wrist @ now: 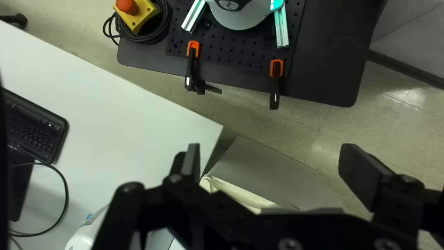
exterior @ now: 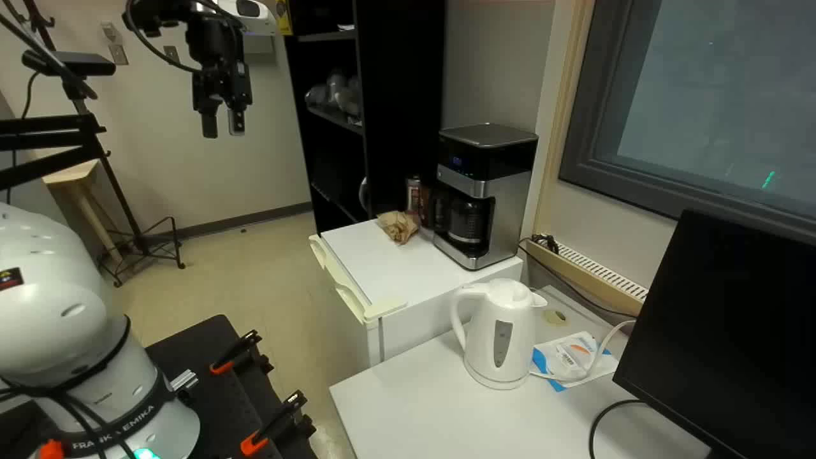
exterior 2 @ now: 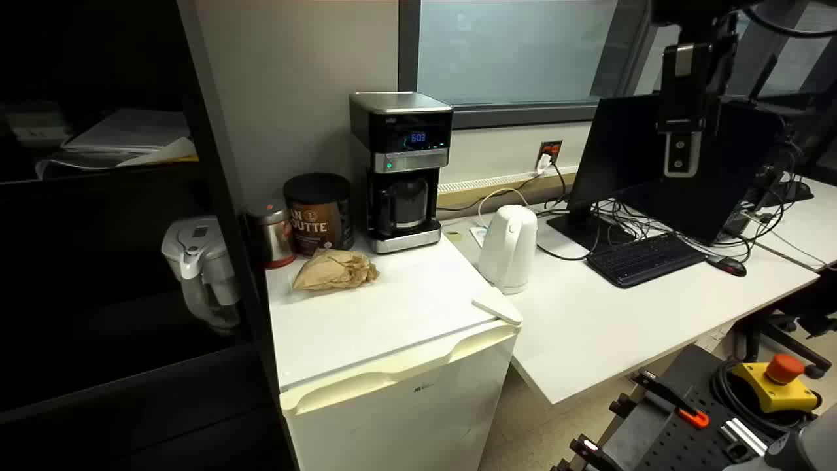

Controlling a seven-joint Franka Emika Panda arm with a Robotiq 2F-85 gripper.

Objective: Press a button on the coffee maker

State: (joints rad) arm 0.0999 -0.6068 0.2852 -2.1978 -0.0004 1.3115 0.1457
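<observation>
The coffee maker [exterior: 510, 191] is a black and steel drip machine on top of a small white fridge. In an exterior view its front faces the camera [exterior 2: 409, 161], with a lit blue display, a green light on the steel band and a glass carafe in the recess. It is out of view in the wrist view. My gripper [exterior: 222, 124] hangs high in the air, pointing down, well apart from the coffee maker. It also shows in front of the monitor [exterior 2: 681, 160]. In the wrist view the fingers [wrist: 271, 152] are wide apart with nothing between them.
A white kettle [exterior: 503, 338] stands on the desk [exterior: 408, 408] beside the fridge [exterior 2: 392, 327]. A paper bag [exterior 2: 335, 269], a coffee can [exterior 2: 318, 216] and a steel tumbler [exterior 2: 274, 235] sit near the coffee maker. A monitor [exterior: 720, 331] and black shelf [exterior: 401, 108] flank this area.
</observation>
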